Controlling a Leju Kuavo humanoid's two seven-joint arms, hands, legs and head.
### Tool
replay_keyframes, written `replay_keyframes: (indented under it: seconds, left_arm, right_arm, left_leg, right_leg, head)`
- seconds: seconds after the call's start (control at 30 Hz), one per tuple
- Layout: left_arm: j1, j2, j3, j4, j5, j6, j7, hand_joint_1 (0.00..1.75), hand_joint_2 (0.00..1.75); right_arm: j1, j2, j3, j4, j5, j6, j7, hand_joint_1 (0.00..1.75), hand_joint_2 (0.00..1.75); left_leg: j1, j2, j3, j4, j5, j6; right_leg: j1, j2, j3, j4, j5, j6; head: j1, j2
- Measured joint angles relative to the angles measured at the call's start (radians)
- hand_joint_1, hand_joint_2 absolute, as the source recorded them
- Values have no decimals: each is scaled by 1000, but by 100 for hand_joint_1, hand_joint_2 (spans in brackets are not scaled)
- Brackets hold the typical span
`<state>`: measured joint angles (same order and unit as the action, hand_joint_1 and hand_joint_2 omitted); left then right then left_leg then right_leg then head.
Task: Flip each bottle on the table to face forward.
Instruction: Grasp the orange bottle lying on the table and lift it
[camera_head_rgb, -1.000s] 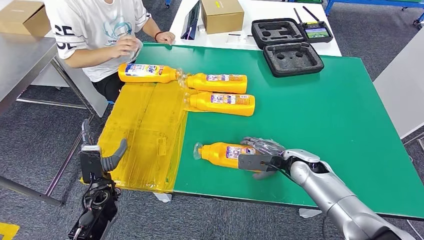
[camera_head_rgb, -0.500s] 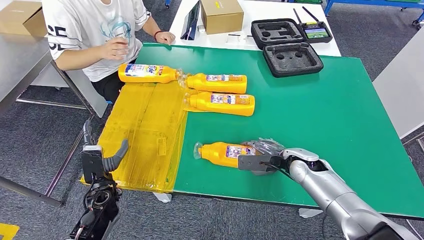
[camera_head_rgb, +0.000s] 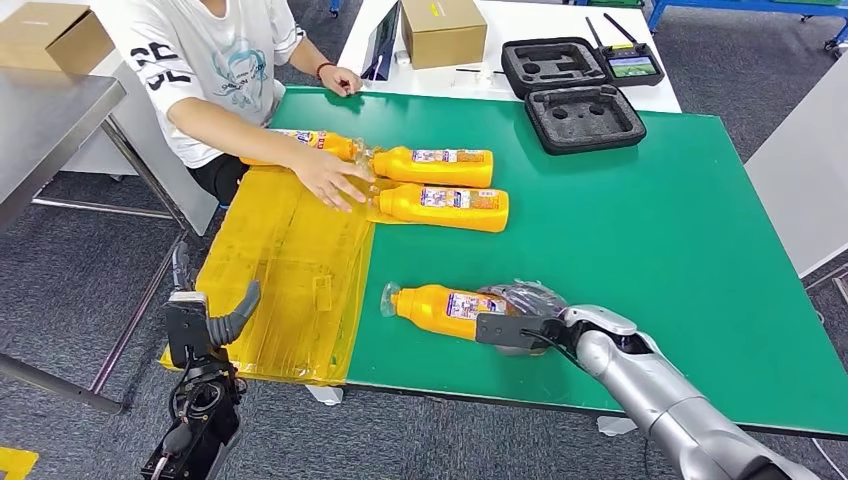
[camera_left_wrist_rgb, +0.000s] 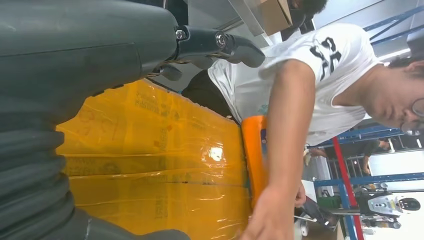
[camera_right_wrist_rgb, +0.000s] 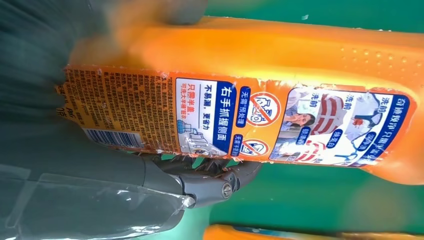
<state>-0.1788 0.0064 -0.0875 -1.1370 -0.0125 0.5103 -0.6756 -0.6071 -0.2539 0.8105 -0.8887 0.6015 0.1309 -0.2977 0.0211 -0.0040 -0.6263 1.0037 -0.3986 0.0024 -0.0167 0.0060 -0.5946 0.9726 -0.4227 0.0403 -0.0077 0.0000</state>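
Green table (camera_head_rgb: 650, 220) carries the near bottle (camera_head_rgb: 445, 309), which my right hand (camera_head_rgb: 515, 318) grips; my left hand (camera_head_rgb: 205, 322), beside the table, has fingers apart.

Back label of the orange bottle (camera_right_wrist_rgb: 280, 75), right wrist view: white Chinese characters on a blue band, "右手抓握侧面"; beside it two red prohibition circles, a barcode and dense small print, too fine to read. Person's white T-shirt (camera_head_rgb: 215, 55): large black figures, partly folded, not surely legible.
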Motion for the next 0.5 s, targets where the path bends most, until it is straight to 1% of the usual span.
replay_keyframes:
  seconds: [0.03,0.1,0.17,0.2,0.27,0.33,0.5]
  left_arm:
    - [2,-1,0,-2,1,-7,0,0,175]
    - [9,-4,0,-9,16,-32,0,0,175]
    - [16,-7,0,-22,59,-75,6,0,175]
    - [21,-8,0,-32,85,-97,11,0,175]
    - [33,-10,0,-53,122,-129,19,0,175]
    - [42,-13,-1,-69,134,-139,20,0,175]
    - [54,-14,-1,-94,152,-152,23,0,175]
  right_arm:
    - [15,7,-14,-9,-28,-28,-38,175,175]
    - [60,35,-66,-46,-120,-98,-149,175,175]
    - [111,77,-134,-102,-235,-145,-253,175,175]
    - [134,98,-167,-133,-285,-156,-288,175,175]
    - [170,137,-218,-185,-341,-167,-320,175,175]
    - [195,162,-251,-221,-353,-171,-327,175,175]
    - [233,188,-297,-267,-366,-175,-337,175,175]
  left_leg:
    - [0,0,0,0,0,0]
    - [0,0,-1,0,0,0]
    - [0,0,-1,0,0,0]
    - [0,0,-1,0,0,0]
    - [0,0,-1,0,0,0]
    - [0,0,-2,0,0,0]
    - [-1,0,-2,0,-1,0]
  right_leg:
    - [0,0,0,0,0,0]
    - [0,0,0,0,0,0]
    - [0,0,-1,0,0,0]
    - [0,0,-1,0,0,0]
    - [0,0,-2,0,-1,0]
    - [0,0,-2,0,-1,0]
    - [-1,0,-2,0,-1,0]
  head:
    - [0,0]
    - [0,0]
    - [0,0]
    - [0,0]
    - [0,0]
    - [0,0]
    - [0,0]
